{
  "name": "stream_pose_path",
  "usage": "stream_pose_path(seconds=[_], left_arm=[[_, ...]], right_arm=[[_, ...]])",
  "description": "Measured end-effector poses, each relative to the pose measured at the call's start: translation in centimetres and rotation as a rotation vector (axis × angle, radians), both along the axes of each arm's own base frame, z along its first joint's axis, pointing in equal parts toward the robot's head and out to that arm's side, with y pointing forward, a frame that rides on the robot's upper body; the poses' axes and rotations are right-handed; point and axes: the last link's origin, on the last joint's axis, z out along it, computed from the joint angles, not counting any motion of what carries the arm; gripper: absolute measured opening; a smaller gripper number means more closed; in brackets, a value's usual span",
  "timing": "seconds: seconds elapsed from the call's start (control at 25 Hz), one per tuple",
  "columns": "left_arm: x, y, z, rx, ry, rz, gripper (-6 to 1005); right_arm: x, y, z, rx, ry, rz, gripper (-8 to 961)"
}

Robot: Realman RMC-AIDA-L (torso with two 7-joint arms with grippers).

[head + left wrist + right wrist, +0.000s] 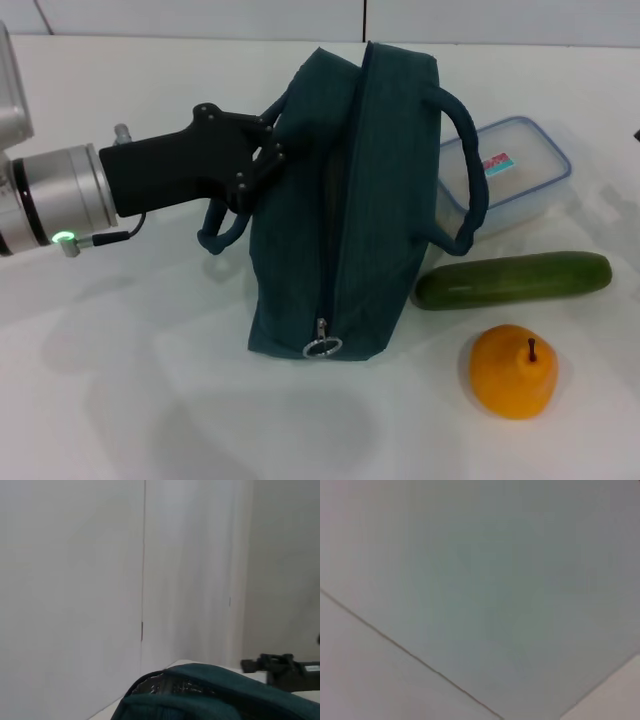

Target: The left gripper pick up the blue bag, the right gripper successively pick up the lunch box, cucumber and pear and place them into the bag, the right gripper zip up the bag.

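From the head camera, the blue bag (pixel 345 200) stands on a white table (pixel 130 390), zipper closed, with the left gripper (pixel 268 150) at its near handle; whether it is clenched I cannot tell. The lunch box (pixel 515 175), cucumber (pixel 515 280) and pear (pixel 512 372) lie to the bag's right. The left wrist camera shows the bag's top (pixel 210 692) before pale wall panels (pixel 75 580), and the right gripper (pixel 280 667) beyond. The right wrist camera shows only a plain grey surface crossed by a seam (pixel 410 652).
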Motion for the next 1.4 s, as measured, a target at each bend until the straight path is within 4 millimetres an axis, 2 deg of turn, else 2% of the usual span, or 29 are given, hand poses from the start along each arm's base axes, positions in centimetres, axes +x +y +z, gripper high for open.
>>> stream_pose_path(seconds=[0.24,0.48,0.68,0.96,1.4], left_arm=[[-0.1,-0.2,-0.1,0.003,0.002,-0.006,36],[-0.2,-0.3,-0.5,0.009,0.009,-0.024,36],[-0.1,-0.3,-0.7,0.012,0.007,-0.031,36],[-0.3,-0.6,-1.3,0.013,-0.011,-0.031,36],[-0.2,-0.9,-1.5,0.032,-0.047,-0.054,36]], right_arm=[[-1.2,2.7,-1.9,-0.177,0.052,-0.077,697],[-2.8,4.6,-3.7,-0.250,0.085,-0.129,693],[-3.1,5.2,-3.9,-0.258,0.097,-0.153,690],[-2.5,5.9,-4.1,-0.259,0.076,-0.225,685],[-4.1,7.0,-4.4,-0.287,0.121,-0.207,678]])
